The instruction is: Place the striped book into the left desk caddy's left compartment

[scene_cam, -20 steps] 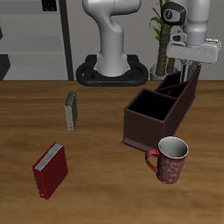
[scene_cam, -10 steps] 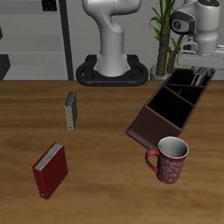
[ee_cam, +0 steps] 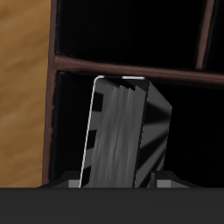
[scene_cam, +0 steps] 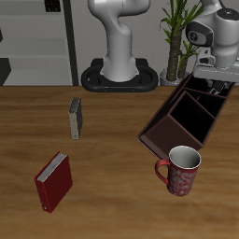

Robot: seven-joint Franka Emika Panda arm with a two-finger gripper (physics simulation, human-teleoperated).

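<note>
Inside tilted left desk caddy [scene_cam: 177, 126]: striped book [ee_cam: 122, 131].

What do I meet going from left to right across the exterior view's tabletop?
Red book → smaller grey-olive book → mug; the left desk caddy overlaps the mug, so I leave it unplaced.

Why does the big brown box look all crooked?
The left desk caddy is tipped, its long left side lifted off the table, and the hand holds the striped book inside it. The mug stands upright beside it.
</note>
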